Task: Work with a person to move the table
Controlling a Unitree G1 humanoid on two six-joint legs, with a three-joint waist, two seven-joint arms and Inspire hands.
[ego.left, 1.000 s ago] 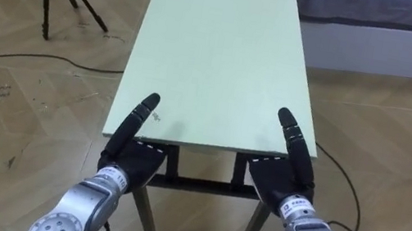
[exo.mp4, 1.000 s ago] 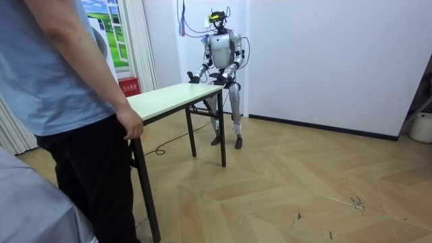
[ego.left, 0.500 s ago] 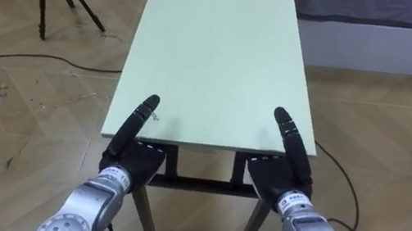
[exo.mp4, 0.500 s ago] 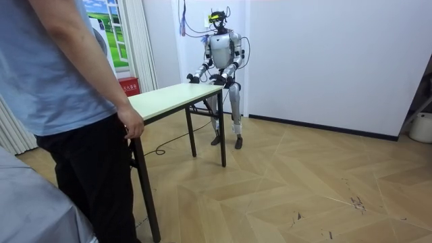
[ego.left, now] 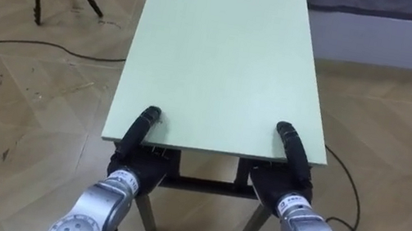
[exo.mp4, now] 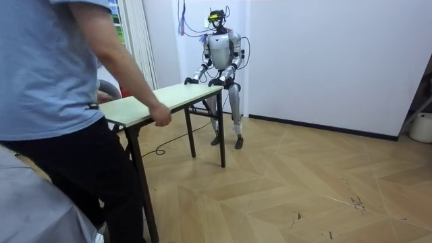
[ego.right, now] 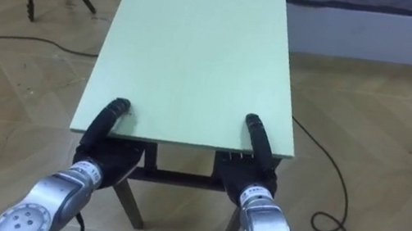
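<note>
Robot hands (ego.left: 140,130) (ego.left: 292,148) pinching table (ego.left: 224,52), long axis ahead

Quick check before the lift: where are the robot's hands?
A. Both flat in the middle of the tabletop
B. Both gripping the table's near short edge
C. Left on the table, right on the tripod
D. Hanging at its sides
B: the left hand and the right hand each hook a thumb over the near short edge of the table, one near each corner, palms below the top.
</note>
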